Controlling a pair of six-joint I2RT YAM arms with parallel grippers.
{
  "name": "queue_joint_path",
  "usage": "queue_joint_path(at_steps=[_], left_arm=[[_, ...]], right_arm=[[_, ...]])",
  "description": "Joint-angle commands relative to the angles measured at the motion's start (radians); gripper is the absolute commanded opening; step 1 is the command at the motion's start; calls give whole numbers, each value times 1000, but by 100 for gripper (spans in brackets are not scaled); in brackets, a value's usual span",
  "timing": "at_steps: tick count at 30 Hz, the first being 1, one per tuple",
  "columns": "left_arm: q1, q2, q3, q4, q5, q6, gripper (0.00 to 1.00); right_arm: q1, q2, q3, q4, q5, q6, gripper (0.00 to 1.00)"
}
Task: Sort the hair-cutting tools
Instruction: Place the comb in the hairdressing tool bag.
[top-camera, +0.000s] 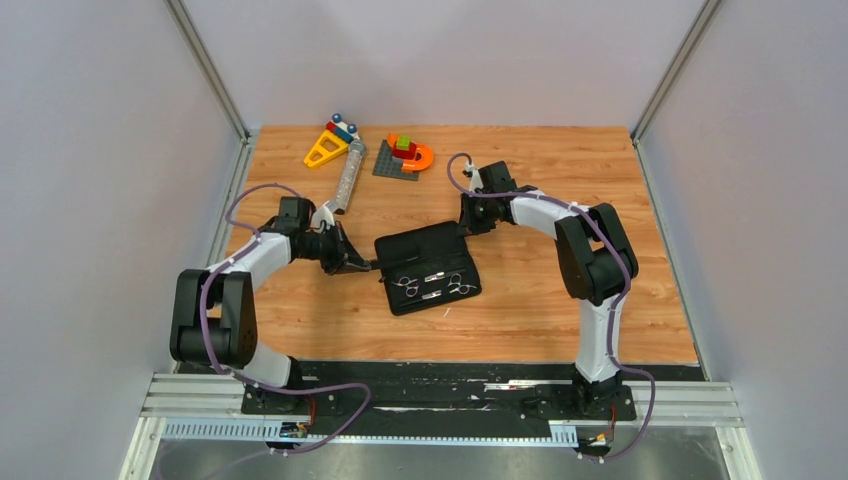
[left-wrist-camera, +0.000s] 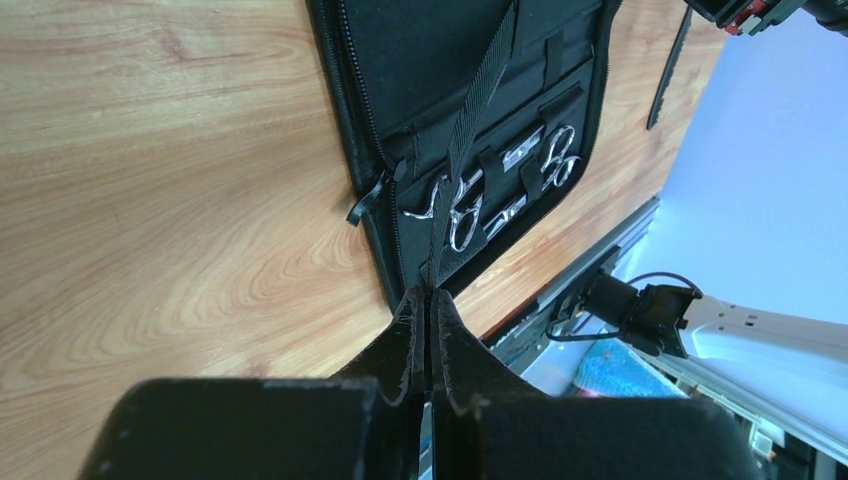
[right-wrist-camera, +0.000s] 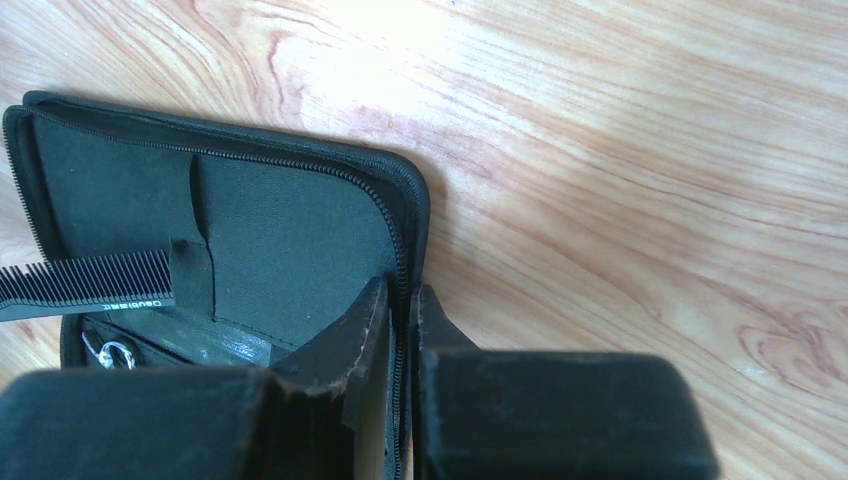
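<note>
As seen from my remote station, the black case (top-camera: 427, 268) lies opened flat near the middle of the wooden table (top-camera: 639, 318), with both arms reaching in to it from either side. At the case's left edge, the left gripper (left-wrist-camera: 428, 296) has its jaws pressed together on a black comb that runs from the fingertips into the case. At the far right corner, the right gripper (right-wrist-camera: 400, 291) is clamped on the zipped rim of the case, with only the rim between its fingers. Silver scissors (left-wrist-camera: 462, 212) sit under elastic loops in the near half of the case, and a second pair (left-wrist-camera: 560, 155) is held just beside them in the same half. The black comb (right-wrist-camera: 88, 281) is tucked under a loop in the other half, its toothed end reaching past the case's edge. Well apart, at the far side of the table, I see a grey cylinder (top-camera: 347, 181) and colourful toy blocks (top-camera: 408, 155).
</note>
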Motion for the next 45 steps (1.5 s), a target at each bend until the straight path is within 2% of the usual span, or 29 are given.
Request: queue_joint_path(at_steps=[1, 13, 28, 32, 34, 36, 40, 42, 45], left_arm=[[-5, 47, 34, -52, 26, 25, 0], [-30, 171, 125, -14, 19, 14, 0], [-200, 274, 151, 162, -85, -122, 0], [-234, 291, 143, 204, -126, -153, 8], [-242, 296, 144, 213, -154, -158, 15], [-246, 299, 144, 212, -180, -157, 26], [-258, 280, 136, 180, -233, -151, 55], [-265, 254, 126, 156, -280, -146, 64], [-266, 199, 119, 112, -334, -135, 71]], right_arm=[[22, 30, 4, 9, 75, -39, 0], [52, 33, 10, 0, 74, -41, 0], [84, 25, -5, 2, 73, -8, 0], [87, 22, -11, 6, 72, 1, 0], [89, 19, -14, 7, 75, 4, 0], [89, 16, -19, 7, 83, 11, 0], [89, 9, -29, 9, 102, 15, 0], [89, 6, -34, 9, 114, 18, 0], [89, 4, -35, 9, 127, 24, 0]])
